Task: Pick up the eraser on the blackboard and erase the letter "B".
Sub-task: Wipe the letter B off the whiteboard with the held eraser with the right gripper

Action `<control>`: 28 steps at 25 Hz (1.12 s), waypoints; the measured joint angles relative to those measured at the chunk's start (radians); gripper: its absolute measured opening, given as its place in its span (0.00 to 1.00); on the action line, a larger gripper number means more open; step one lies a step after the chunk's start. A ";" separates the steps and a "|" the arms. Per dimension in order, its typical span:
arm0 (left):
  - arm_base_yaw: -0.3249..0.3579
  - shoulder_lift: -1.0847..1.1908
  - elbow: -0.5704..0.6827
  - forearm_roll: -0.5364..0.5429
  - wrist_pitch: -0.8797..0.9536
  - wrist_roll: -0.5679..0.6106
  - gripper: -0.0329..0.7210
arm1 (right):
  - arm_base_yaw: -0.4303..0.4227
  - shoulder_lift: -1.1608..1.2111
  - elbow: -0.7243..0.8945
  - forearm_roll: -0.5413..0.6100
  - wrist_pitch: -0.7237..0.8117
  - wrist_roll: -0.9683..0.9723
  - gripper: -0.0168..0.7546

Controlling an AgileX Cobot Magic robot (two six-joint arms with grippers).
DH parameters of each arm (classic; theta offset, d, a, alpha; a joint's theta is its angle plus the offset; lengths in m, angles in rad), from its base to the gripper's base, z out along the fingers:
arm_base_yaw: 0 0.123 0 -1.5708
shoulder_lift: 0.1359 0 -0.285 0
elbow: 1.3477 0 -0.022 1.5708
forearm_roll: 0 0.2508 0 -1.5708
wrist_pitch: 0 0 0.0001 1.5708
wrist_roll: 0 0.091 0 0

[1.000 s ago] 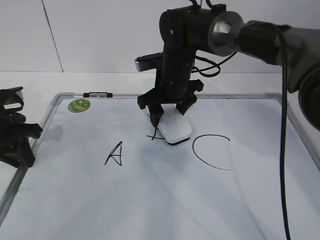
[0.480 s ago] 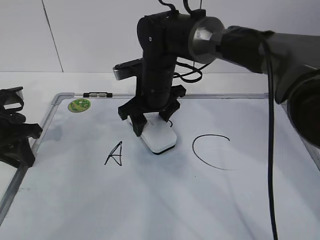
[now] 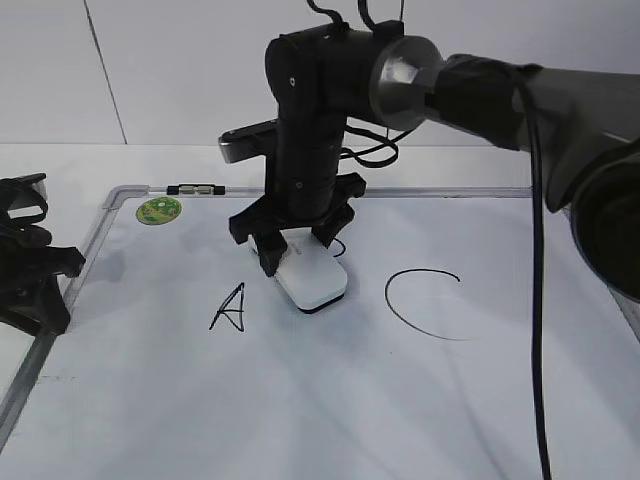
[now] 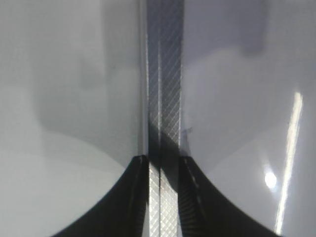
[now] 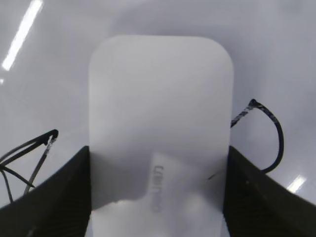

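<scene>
The right tool (image 3: pixel 293 258) is clamping the eraser (image 3: pixel 312 280) across its long sides, pressing this seemingly light, stiff, glossy block against the blackboard (image 3: pixel 300 400); slipping is likely.

The middle of the blackboard (image 3: pixel 300 400) is occupied by the right gripper (image 3: pixel 297 252), closed on the eraser (image 3: pixel 313 281) resting on the surface. Open board is seen in front and between the eraser and the "C" (image 3: pixel 420 302). The left edge is blocked by the left gripper (image 3: pixel 30 265).
</scene>
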 joint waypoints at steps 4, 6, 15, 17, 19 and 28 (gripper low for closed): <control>0.000 0.000 0.000 0.000 0.000 0.000 0.23 | 0.003 0.000 0.000 -0.036 0.000 0.014 0.72; 0.000 0.000 0.000 0.000 0.000 0.000 0.23 | 0.003 0.000 0.000 -0.038 0.000 0.017 0.72; 0.000 0.000 0.000 0.005 0.001 0.000 0.23 | -0.021 0.000 0.000 -0.042 0.000 0.027 0.72; 0.000 0.000 0.000 0.005 0.001 0.000 0.23 | -0.037 0.000 0.000 -0.045 0.000 0.028 0.72; 0.000 0.000 0.000 0.006 0.002 0.000 0.23 | -0.050 0.000 0.000 -0.045 0.000 0.028 0.72; 0.000 0.002 -0.001 0.006 0.002 0.000 0.23 | -0.100 0.000 -0.002 -0.042 0.000 0.040 0.72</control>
